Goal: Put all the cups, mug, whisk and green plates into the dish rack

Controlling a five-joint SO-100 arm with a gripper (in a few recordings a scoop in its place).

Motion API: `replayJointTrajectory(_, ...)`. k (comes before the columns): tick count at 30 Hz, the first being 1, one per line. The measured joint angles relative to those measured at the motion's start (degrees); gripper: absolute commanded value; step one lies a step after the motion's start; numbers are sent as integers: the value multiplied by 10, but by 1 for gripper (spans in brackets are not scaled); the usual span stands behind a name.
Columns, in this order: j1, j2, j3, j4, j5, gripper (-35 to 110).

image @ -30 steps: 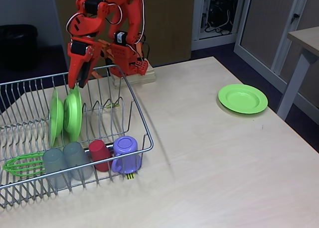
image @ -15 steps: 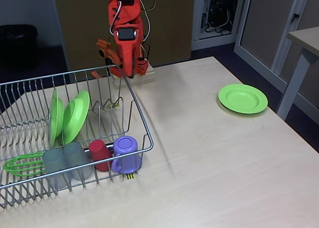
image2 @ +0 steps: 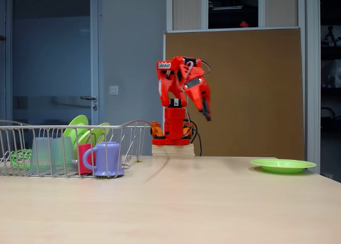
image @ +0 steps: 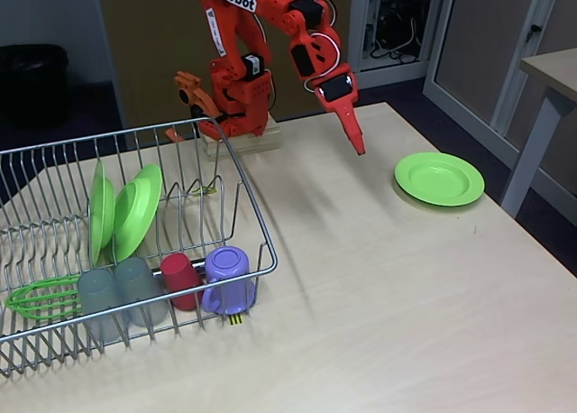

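Swung right from dish rack (image: pixel 135 242) toward third green plate (image: pixel 439 178) | tool (image: pixel 357 141) part open, holding nothing, above table

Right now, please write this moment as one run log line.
tool: empty, in the air, aimed toward table plate | dish rack: two green plates, cups, mug, whisk | left: one plate

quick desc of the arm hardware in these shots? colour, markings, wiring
Bright orange-red printed arm with black servo blocks, white "LeRobot" lettering on the upper link, thin white and black cables along the joints. The slim gripper tapers to a point. Its base sits on a pale wooden block.
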Motion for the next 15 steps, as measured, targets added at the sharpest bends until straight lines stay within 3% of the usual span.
replayJointTrajectory(15,-172,-371,-207,-121,359,36)
